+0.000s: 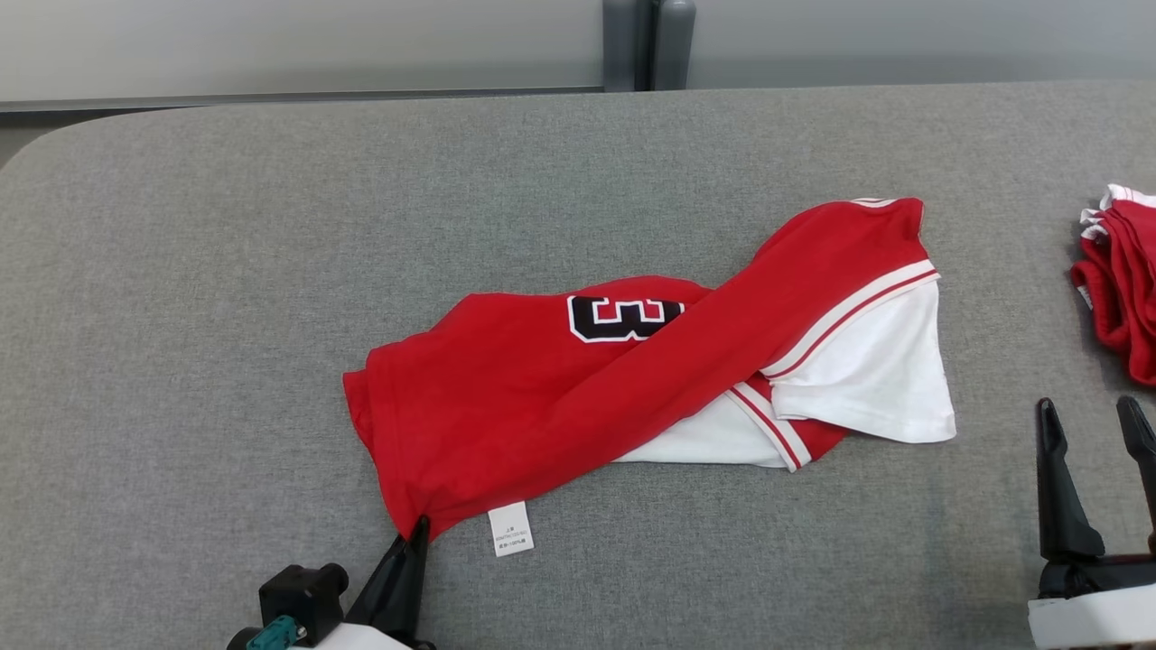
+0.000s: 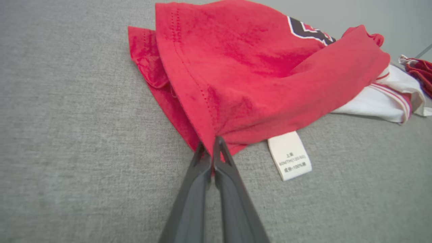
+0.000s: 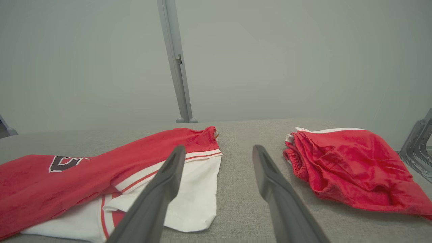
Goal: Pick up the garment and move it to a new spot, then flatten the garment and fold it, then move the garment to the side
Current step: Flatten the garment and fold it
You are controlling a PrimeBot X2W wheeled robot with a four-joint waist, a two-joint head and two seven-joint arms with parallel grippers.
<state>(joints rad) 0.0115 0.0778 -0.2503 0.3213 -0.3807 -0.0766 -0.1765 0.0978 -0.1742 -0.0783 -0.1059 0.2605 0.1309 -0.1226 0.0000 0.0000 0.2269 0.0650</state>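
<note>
1. Jaws of the left gripper (image 1: pixel 420 528) are pressed together on the near hem corner of the shirt (image 1: pixel 542 397), at 7 o'clock in the head view. Those of the right gripper (image 1: pixel 1088 411) stand wide apart with nothing between them, at 4 o'clock.
2. Grey fabric-covered table (image 1: pixel 226 271) carries everything.
3. Red shirt lies at the centre of the table, twisted. One red panel runs from 8 o'clock toward 2 o'clock, partly covering a black-and-white number. White sleeves with red stripes lie at its 4 o'clock side.
4. Crumpled red cloth (image 1: pixel 1124 280) with white trim sits at 3 o'clock, well apart from the shirt.
5. White label (image 1: pixel 510 528) lies flat on the table at the shirt's hem, just beside the left gripper's tips, at their 3 o'clock.
</note>
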